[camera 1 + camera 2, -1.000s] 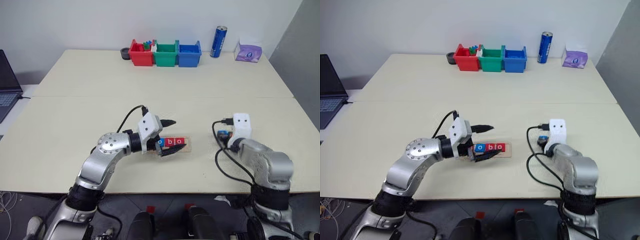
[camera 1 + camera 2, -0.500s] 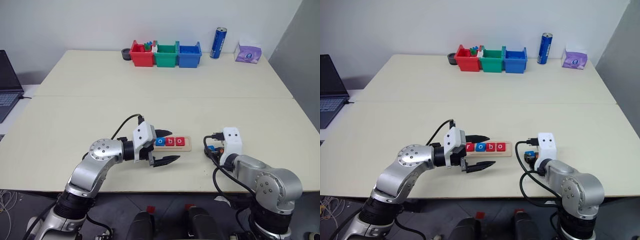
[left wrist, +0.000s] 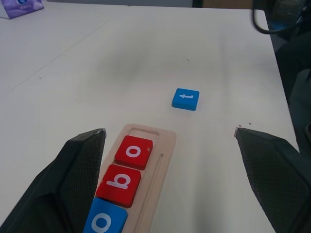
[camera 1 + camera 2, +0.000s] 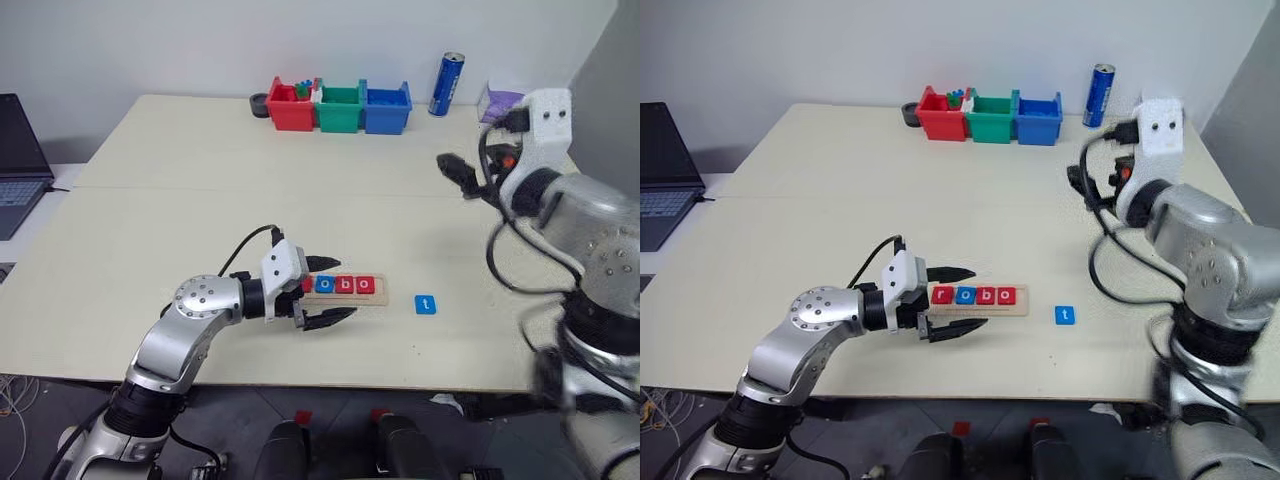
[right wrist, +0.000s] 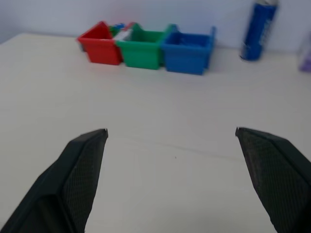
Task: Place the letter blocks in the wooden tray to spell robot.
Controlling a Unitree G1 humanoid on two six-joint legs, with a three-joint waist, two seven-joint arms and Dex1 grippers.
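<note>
The wooden tray (image 4: 1023, 297) lies near the table's front edge and holds several letter blocks: red r (image 4: 942, 295), blue o (image 4: 964, 295), red b (image 4: 985, 295) and red o (image 4: 1006, 295). A blue t block (image 4: 1065, 315) lies flat on the table just right of the tray, touching nothing. My left gripper (image 4: 346, 287) is open, with one finger on each side of the tray's left half and nothing gripped. My right gripper (image 5: 171, 130) hangs open and empty high over the right side of the table, pointing toward the bins.
Red, green and blue bins (image 4: 340, 105) stand at the table's far edge, with a blue can (image 4: 445, 83) and a purple tissue pack (image 4: 500, 100) to their right. A laptop (image 4: 15, 160) sits off the left side.
My right gripper opened, left the blue t block on the table right of the tray, and rose high. My left gripper stayed at the tray.
</note>
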